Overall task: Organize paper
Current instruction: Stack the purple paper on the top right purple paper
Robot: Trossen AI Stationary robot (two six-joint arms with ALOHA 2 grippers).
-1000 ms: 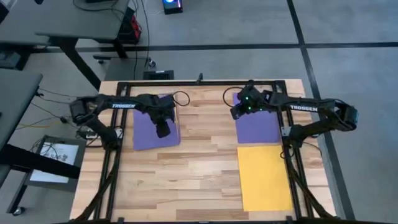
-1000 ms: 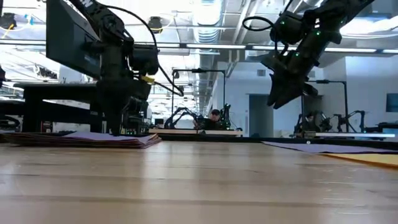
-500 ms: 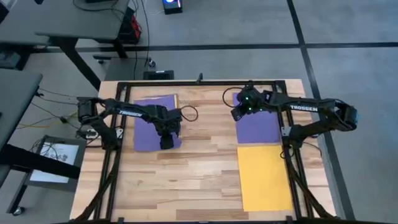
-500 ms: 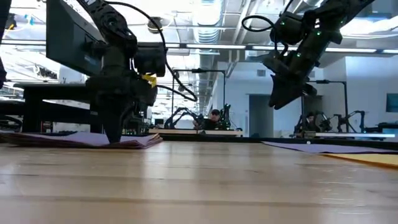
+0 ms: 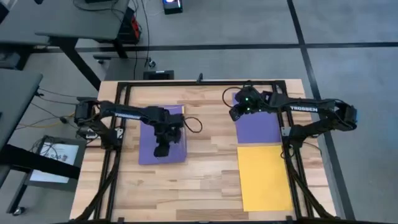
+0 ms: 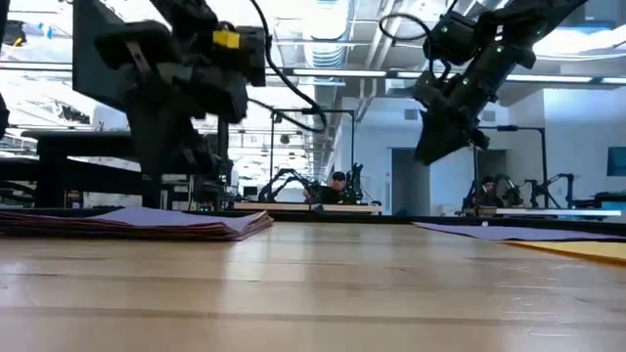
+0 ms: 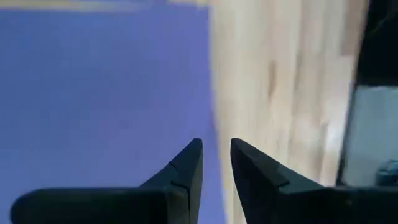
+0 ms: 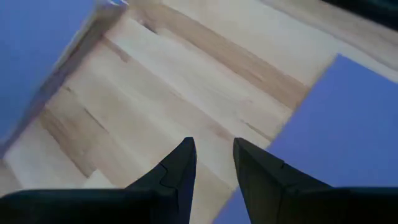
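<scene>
A stack of paper with a purple sheet on top lies flat on the table's left half; in the low view the stack shows several layers. My left gripper is shut over the stack's near part, by the purple sheet's near edge. A single purple sheet and a yellow sheet lie flat on the right half. My right gripper hangs shut in the air above bare wood, by the single purple sheet's far left corner. My left gripper comes at the stack from above, its shut fingers pointing down at the top purple sheet near its near edge. The low view is blurred there, so I cannot tell whether the fingertips touch the sheet. The stack lies flat on the table.
A black frame runs along the table's far edge and sides. Bare wood lies between the stack and the right sheets. Beyond the table the low view shows other desks, robot arms and a seated person.
My left gripper has gone toward the table's near edge and a little to the right. The whole stack has slid along the table with it, the same way, still flat.
</scene>
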